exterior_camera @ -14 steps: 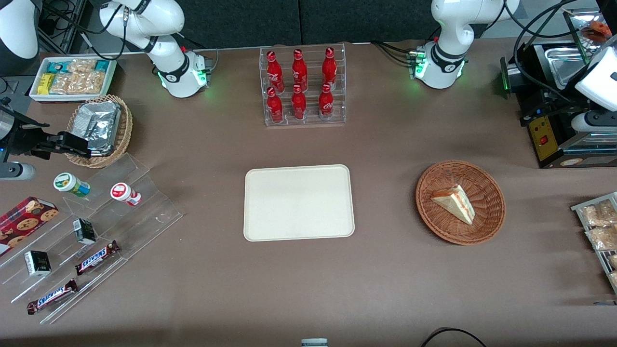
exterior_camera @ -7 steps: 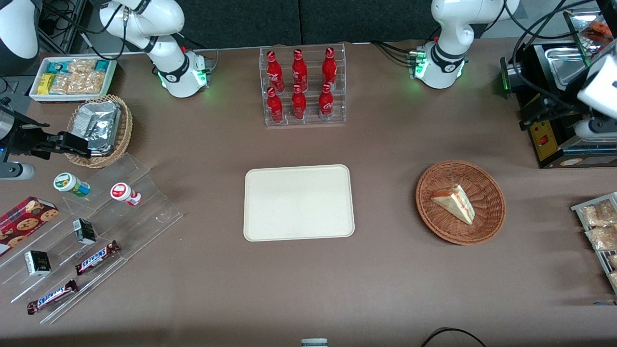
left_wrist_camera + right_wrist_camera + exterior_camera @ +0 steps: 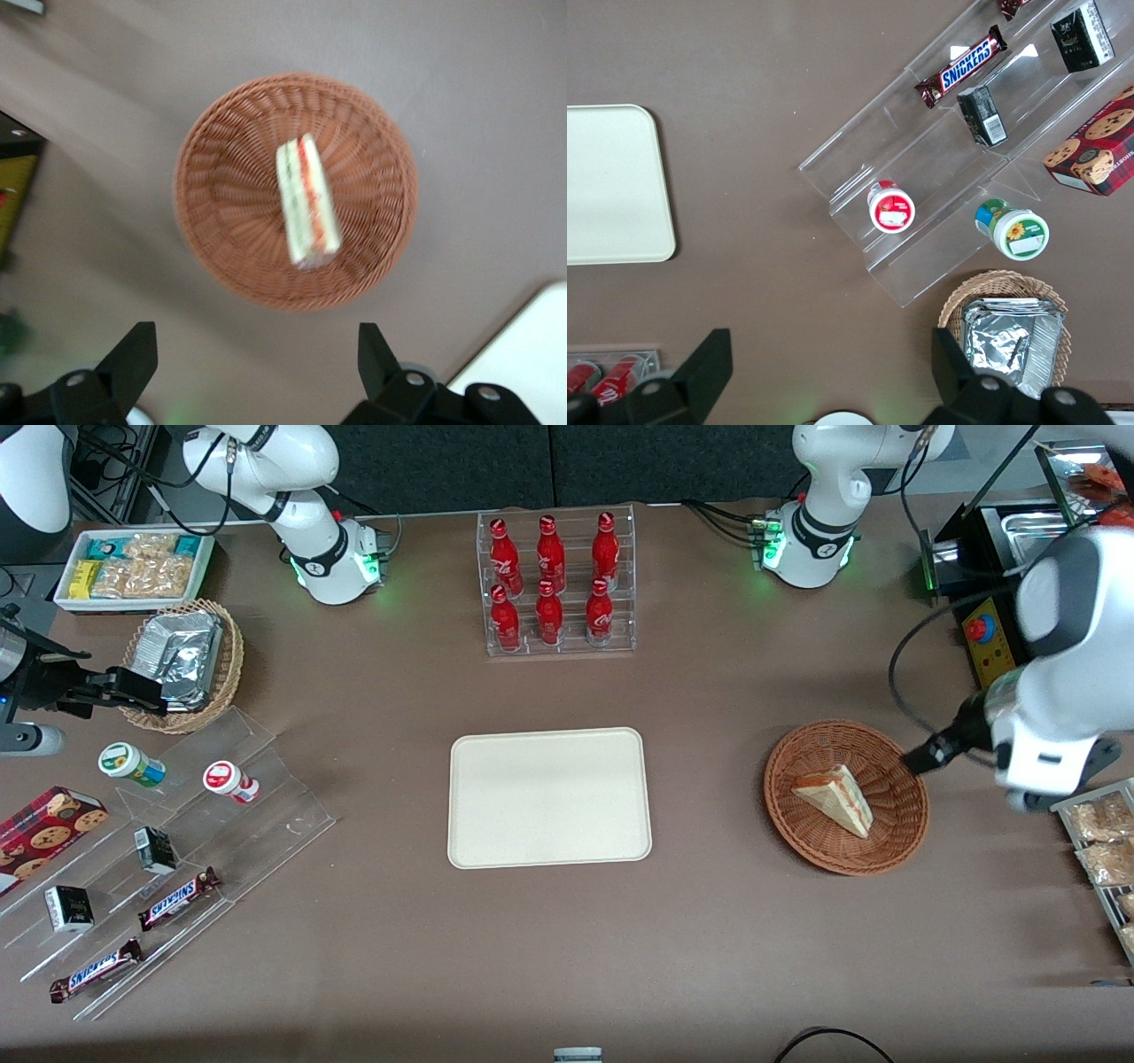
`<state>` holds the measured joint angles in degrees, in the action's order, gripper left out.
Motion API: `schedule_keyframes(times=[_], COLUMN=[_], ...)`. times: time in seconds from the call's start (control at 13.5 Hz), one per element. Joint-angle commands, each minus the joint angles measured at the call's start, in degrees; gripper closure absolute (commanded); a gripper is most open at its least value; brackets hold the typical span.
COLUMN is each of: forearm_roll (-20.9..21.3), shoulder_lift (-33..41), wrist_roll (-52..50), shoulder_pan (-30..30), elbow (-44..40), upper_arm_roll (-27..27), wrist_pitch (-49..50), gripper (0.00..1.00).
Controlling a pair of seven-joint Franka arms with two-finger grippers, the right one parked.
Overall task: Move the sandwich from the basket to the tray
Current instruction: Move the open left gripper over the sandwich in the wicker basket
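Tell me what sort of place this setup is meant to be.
Probably a mock snack shop on a lab table: a rack of red bottles, Snickers bars on clear steps, a sandwich in a basket. The open gripper hovers above that basket.

surface: brown table [image 3: 726,957] | backdrop: dark panel [image 3: 549,465] | light: even, soft shadows

Sandwich [image 3: 834,800] in basket [image 3: 897,833]; tray [image 3: 549,797] bare.

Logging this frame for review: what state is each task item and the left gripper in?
sandwich: lying in the basket, untouched.
basket: holds only the sandwich.
tray: bare, nothing on it.
left gripper: open, above the basket, holding nothing.
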<state>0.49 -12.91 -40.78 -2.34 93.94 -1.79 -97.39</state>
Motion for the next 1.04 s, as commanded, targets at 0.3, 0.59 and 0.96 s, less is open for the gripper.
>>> schedule_keyframes(times=[0.3, 0.59, 0.96], forearm_roll=[0.0, -0.2, -0.3], shoulder_lift=[-9.4, -12.0, -12.1], wrist_roll=[-13.4, -15.5, -18.1], shoulder_pan=[-2.5, -2.3, -2.4], elbow=[-1.0, 1.3, 7.6], upper_arm_roll=[0.0, 0.1, 0.0], wrist_pitch=[-7.4, -9.7, -17.6], gripper=[0.00, 0.00, 0.00])
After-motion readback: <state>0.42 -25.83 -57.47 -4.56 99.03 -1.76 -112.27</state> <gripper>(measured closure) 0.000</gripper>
